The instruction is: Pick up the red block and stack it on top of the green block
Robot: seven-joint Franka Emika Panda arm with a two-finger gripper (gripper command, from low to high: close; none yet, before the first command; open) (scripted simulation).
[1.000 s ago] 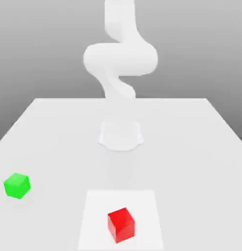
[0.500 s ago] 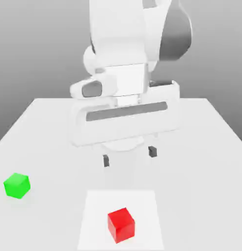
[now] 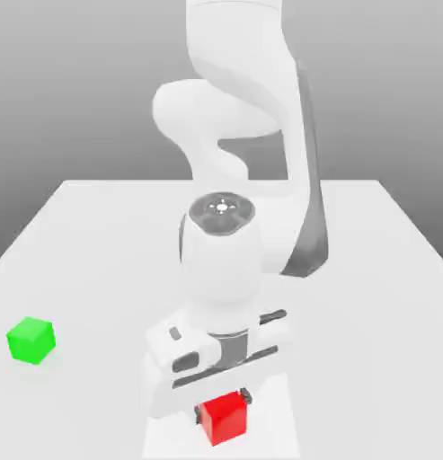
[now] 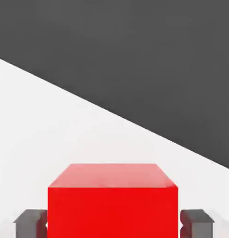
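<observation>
So the red block is sitting on the white table near the front edge in the exterior view, on a slightly brighter square patch, and the gripper is right down on top of it. The arm comes in from behind and folds over, with the hand pointing down at the table, so the white hand body hides the back of the cube and just the front and a bit of the top peek out below it. From the hand view it's clearer: the red block is smack between the two dark fingers, one on each side of the cube, and both look pressed up against its side faces with no real gap showing. So the jaws are pulled in narrow, clamped on the red block rather than standing wide. The cube seems to be resting on the table, not lifted, as far as I can tell from the exterior view. The green block is well apart from all this, off toward the exterior view's left and a little further back, sitting flat on the table by itself with nothing touching it.
</observation>
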